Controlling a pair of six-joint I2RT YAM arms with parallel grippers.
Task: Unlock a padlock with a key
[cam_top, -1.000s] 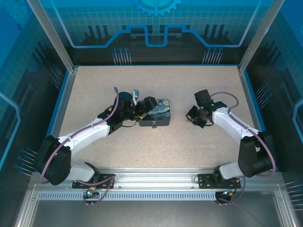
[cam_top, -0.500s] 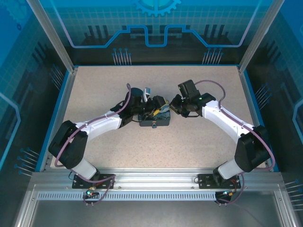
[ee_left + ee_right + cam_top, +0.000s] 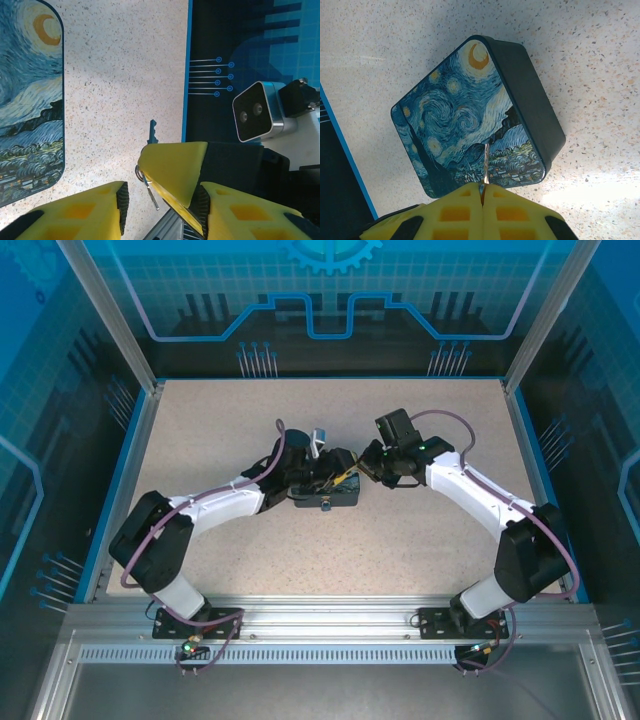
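Observation:
The key [image 3: 485, 165] sticks out of my right gripper [image 3: 482, 194], which is shut on it above the swirl-painted box [image 3: 465, 120]. In the left wrist view the right gripper's yellow fingers [image 3: 175, 162] sit between the spread fingers of my open left gripper [image 3: 161, 200], with the key's tip [image 3: 151, 134] poking past them. A small ring and thin metal pin [image 3: 149, 189] hang below. From above, both grippers meet over the box's right end [image 3: 345, 472]. A tiny blue padlock [image 3: 327, 506] hangs on the box's near wall, too small to show detail.
The box [image 3: 330, 490] lies mid-table on the speckled top [image 3: 400, 540]. A blue rim and dark walls [image 3: 140, 440] bound the table. The right arm's wrist camera [image 3: 257, 112] is close to the left gripper's right side.
The right arm swung left from open table to the box, then held still. The left arm stretched further right over the box, bringing its fingers around the right gripper's.

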